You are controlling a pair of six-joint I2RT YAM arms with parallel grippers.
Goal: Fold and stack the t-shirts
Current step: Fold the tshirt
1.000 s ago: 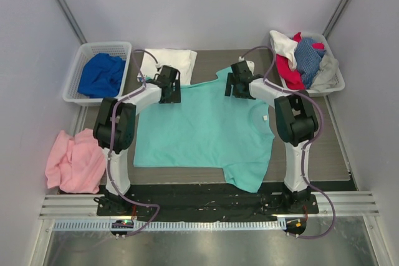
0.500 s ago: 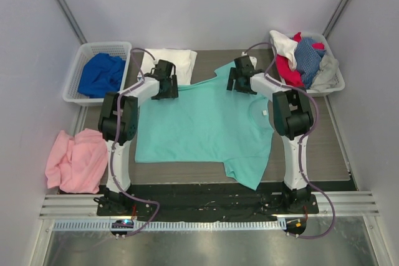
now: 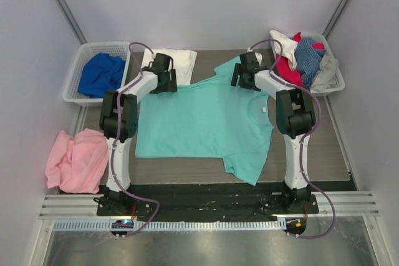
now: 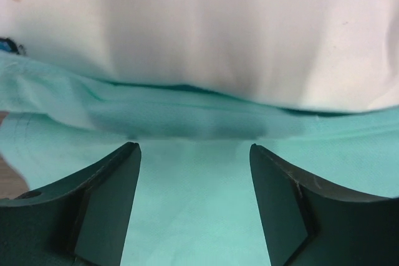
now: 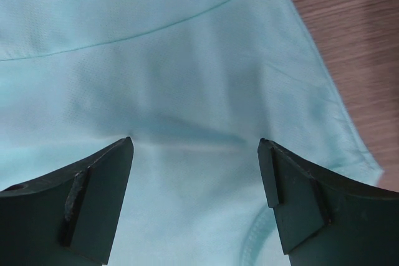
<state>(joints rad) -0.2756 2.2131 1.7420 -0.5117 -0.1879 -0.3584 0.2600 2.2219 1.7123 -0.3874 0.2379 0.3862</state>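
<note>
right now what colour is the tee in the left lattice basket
Royal blue crumpled fabric t-shirt, best seen in the top external view.

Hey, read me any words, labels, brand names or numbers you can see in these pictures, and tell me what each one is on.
No text in any view can be read.
Small white tag on the mint-green t-shirt, near its collar: too small to read in the top view.
White t-shirt: no print or label shows.
Both wrist views show only plain fabric, with no lettering.
</note>
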